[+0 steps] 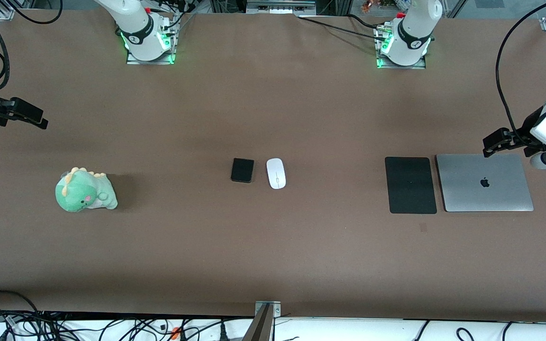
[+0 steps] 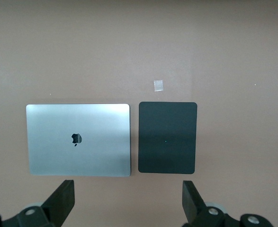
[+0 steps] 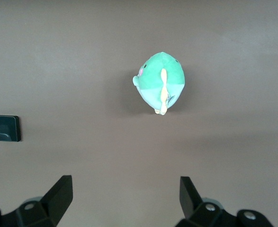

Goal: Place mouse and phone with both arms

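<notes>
The white oval mouse (image 1: 276, 173) and the small black phone (image 1: 242, 170) lie side by side at the middle of the table, the phone toward the right arm's end. The phone (image 3: 6, 128) also shows at the edge of the right wrist view. My left gripper (image 1: 493, 144) hangs open over the table by the laptop's edge, and its wrist view shows the left gripper (image 2: 129, 201) with nothing between its fingers. My right gripper (image 1: 36, 118) hangs open over the right arm's end of the table. The right gripper (image 3: 126, 196) is empty too.
A silver laptop (image 1: 484, 182) and a thin black pad (image 1: 410, 185) lie flat side by side at the left arm's end. A green plush dinosaur (image 1: 86, 191) sits toward the right arm's end. A small tape patch (image 2: 158, 85) marks the table beside the pad.
</notes>
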Robot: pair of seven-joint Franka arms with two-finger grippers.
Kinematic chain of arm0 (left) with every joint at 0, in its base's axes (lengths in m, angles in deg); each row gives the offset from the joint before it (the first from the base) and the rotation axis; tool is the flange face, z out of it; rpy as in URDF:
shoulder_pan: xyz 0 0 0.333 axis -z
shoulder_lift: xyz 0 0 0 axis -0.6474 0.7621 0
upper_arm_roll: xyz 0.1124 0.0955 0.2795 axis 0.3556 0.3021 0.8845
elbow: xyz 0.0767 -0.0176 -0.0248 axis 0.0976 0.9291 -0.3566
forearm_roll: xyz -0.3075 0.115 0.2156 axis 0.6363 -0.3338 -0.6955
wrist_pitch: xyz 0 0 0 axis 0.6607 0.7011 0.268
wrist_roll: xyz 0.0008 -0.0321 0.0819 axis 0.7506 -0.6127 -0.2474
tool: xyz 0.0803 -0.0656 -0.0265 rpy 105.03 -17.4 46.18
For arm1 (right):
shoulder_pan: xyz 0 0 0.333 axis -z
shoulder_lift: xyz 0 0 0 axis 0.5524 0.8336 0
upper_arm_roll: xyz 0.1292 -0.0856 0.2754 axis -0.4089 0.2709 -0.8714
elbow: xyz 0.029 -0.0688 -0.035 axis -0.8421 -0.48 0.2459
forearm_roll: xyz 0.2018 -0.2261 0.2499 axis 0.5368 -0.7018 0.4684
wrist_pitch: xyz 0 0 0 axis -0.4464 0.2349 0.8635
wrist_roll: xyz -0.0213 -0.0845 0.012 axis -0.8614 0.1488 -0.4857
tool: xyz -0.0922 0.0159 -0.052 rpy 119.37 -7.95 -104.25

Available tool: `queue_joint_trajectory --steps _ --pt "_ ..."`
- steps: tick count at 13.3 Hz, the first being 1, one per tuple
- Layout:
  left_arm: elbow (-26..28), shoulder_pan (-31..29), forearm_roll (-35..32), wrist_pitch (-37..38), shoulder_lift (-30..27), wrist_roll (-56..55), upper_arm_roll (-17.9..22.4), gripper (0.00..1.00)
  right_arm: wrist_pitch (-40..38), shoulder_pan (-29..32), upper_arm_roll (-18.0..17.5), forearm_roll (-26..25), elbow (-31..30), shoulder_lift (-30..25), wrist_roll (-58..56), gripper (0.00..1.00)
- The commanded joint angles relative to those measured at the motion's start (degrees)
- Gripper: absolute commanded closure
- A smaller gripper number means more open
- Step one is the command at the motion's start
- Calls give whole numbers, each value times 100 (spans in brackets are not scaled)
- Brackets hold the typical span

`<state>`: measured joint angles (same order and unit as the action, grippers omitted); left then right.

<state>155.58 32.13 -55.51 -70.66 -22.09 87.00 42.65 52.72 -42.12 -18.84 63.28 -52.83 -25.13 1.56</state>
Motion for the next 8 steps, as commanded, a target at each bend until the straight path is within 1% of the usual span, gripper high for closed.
queue_joint_trajectory --steps 1,8 --pt "-121 -4 52 127 25 -94 -19 0 -101 -20 -9 -35 51 -11 21 0" --pt "-130 31 60 118 25 -279 -37 0 -101 -20 -9 -35 43 -2 4 0"
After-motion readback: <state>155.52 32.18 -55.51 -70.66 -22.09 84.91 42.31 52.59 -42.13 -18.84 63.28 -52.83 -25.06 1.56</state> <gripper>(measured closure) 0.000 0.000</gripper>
